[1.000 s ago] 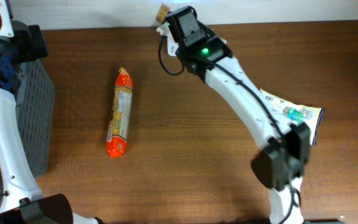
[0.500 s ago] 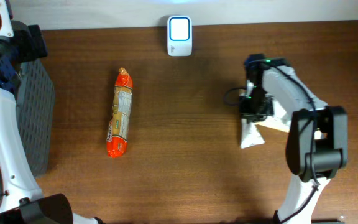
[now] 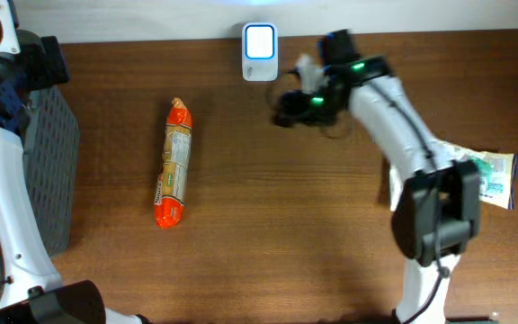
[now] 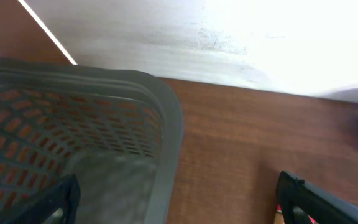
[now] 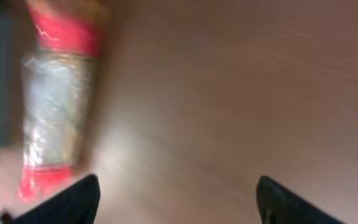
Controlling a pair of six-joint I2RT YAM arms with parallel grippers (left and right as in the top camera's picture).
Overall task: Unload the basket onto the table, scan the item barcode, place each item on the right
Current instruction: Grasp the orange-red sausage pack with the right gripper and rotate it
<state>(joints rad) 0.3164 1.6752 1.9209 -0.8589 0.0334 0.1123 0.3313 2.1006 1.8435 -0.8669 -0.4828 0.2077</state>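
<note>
The packet (image 3: 173, 162) lies on the counter (image 3: 268, 225), well left of the right gripper (image 5: 179, 202). Both it and the left gripper (image 4: 179, 205) stand apart, empty. The packet looks light, crinkly and slippery; best grasped mid-body.

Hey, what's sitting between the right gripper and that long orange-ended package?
Only bare tabletop lies between the right gripper and the package; the overhead view shows it most clearly.

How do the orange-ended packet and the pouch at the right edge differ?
The orange-ended packet is a long roll, red-orange at both ends; the pouch is flat, pale with green print. The packet lies fully visible; the pouch is partly hidden by the right arm. Both lie on the table.
</note>
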